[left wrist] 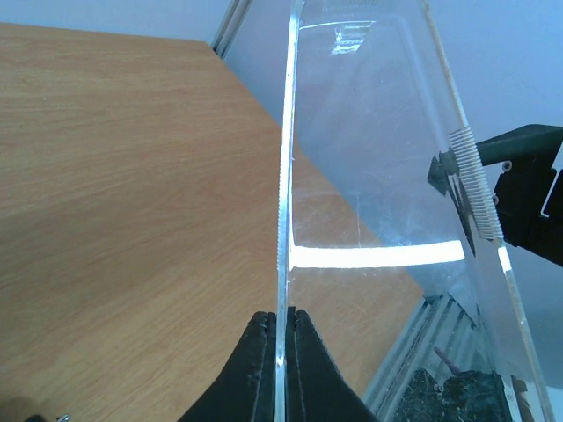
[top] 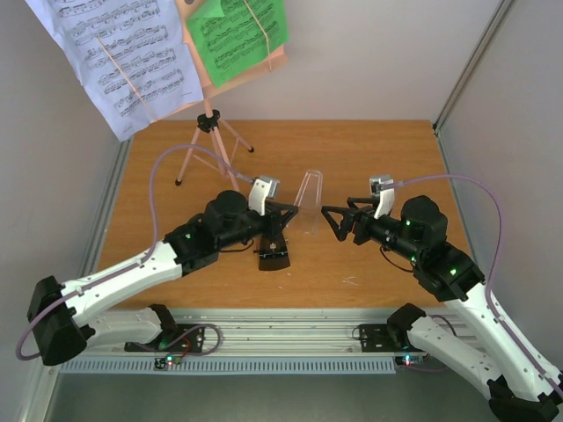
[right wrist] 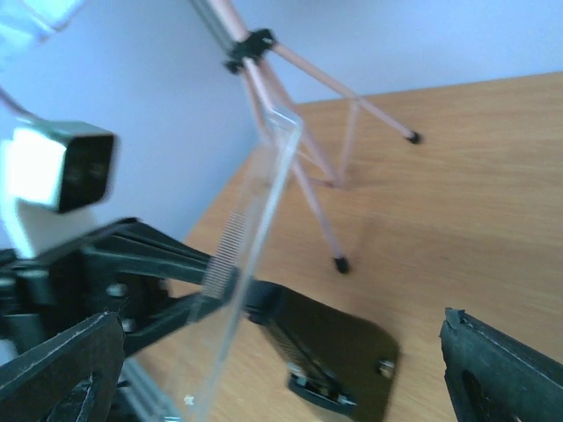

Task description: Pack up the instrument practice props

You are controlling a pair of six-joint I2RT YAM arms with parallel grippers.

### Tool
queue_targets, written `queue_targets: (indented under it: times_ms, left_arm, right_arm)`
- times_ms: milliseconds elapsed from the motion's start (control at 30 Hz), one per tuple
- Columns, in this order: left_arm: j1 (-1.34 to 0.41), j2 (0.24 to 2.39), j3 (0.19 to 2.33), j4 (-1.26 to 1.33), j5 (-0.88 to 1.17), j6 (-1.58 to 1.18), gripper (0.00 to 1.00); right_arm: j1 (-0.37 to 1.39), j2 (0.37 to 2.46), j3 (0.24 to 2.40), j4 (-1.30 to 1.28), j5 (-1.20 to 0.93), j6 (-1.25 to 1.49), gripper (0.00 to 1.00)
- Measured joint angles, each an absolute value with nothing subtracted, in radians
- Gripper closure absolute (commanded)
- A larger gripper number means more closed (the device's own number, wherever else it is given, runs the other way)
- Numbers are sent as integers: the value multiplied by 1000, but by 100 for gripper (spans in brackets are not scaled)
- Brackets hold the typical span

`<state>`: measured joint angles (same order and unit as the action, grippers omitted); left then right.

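Note:
The pink tripod music stand (top: 204, 132) stands at the back left. It carries a white sheet (top: 114, 53) and a green sheet (top: 236, 33) of printed music. My left gripper (top: 295, 211) is shut on the edge of the metronome's clear cover (top: 308, 195) and holds it upright above the table. In the left wrist view the jaws (left wrist: 282, 321) pinch the cover (left wrist: 378, 176). The black metronome body (top: 273, 255) stands upright on the table below the left gripper. My right gripper (top: 331, 223) is open and empty, just right of the cover. The right wrist view shows the cover (right wrist: 255, 237), the body (right wrist: 334, 347) and the tripod legs (right wrist: 308, 176).
The wooden table (top: 387, 158) has grey walls at the back and sides. A metal rail (top: 290, 338) runs along the near edge by the arm bases. The right gripper's fingers (left wrist: 519, 189) show through the cover in the left wrist view.

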<state>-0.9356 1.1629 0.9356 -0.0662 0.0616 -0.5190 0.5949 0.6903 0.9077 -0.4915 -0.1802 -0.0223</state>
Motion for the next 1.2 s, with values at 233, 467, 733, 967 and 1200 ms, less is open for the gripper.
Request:
queue_targets:
  times_ms: [233, 467, 733, 967, 1200]
  left_arm:
    - [-881, 1090, 847, 28, 222, -544, 100]
    - [-881, 1007, 762, 179, 381, -606, 100]
    - [-881, 990, 731, 351, 524, -698, 100]
    - [-881, 989, 731, 427, 593, -754, 100]
    - [-881, 989, 730, 444, 616, -776, 100]
  right_arm:
    - [555, 720, 889, -292, -443, 52, 1]
    - [554, 723, 806, -83, -588, 143, 2]
    - [553, 752, 777, 163, -731, 257, 1]
    - [553, 792, 748, 348, -828, 346, 8]
    - [553, 825, 746, 454, -871, 404, 10]
